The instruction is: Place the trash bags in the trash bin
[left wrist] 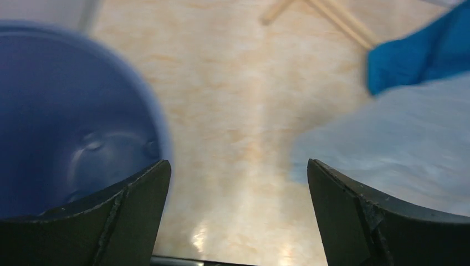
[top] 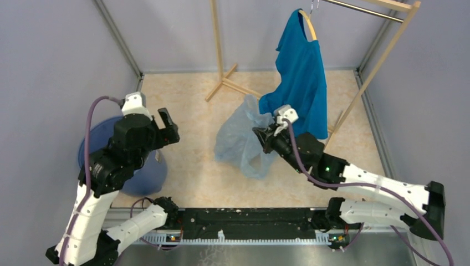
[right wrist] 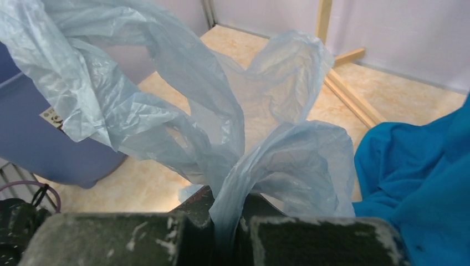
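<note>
Right wrist shows my right gripper point(right wrist: 226, 224) pinching a fold of the trash bag point(right wrist: 166, 116) at bottom centre, while in the blurry left wrist view my left gripper point(left wrist: 238, 188) is spread wide, seemingly just beside the trash bin point(left wrist: 66, 111) at left.

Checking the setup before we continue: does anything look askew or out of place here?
The blue T-shirt hangs lopsided, bunched to one side of its hanger, with its hem right beside the trash bag pinched in the right pincer. Nothing looks spilled or damaged.
</note>
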